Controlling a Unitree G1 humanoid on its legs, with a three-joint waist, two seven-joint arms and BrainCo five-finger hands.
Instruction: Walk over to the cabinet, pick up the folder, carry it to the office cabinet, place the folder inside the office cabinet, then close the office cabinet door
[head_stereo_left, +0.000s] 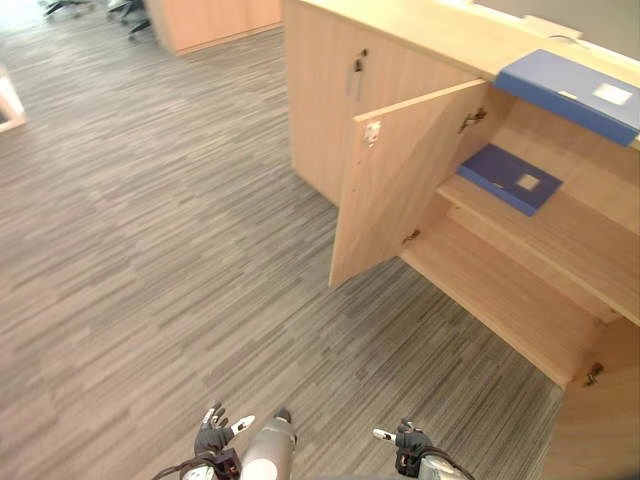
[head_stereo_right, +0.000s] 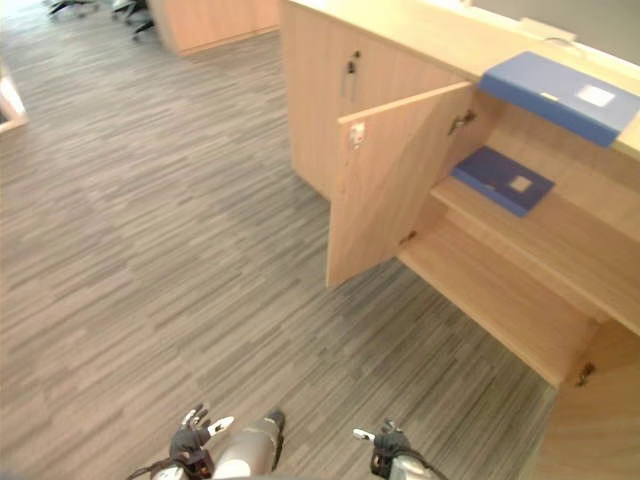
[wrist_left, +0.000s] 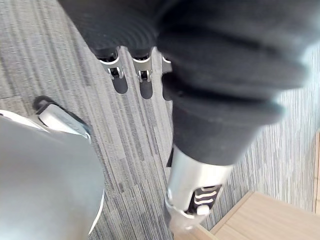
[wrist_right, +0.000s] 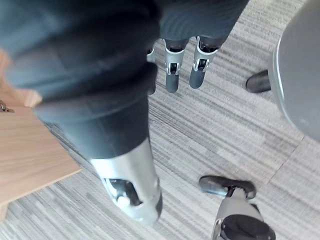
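Observation:
A blue folder (head_stereo_left: 570, 92) lies on top of the light wooden cabinet (head_stereo_left: 420, 30) at the right. A second blue folder (head_stereo_left: 510, 178) lies on the upper shelf inside the open compartment. The compartment's left door (head_stereo_left: 400, 180) stands swung out over the carpet. Both hands hang low at the near edge, far from the cabinet. My left hand (head_stereo_left: 213, 433) has straight fingers (wrist_left: 142, 75) over the carpet and holds nothing. My right hand (head_stereo_left: 410, 445) is likewise open, its fingers (wrist_right: 172, 70) relaxed and empty.
Grey striped carpet (head_stereo_left: 150, 250) stretches between me and the cabinet. A closed door with a key (head_stereo_left: 358, 65) sits left of the open one. Part of another open door (head_stereo_left: 600, 420) shows at the lower right. Another wooden unit (head_stereo_left: 200, 20) and office chairs (head_stereo_left: 70, 8) stand far back.

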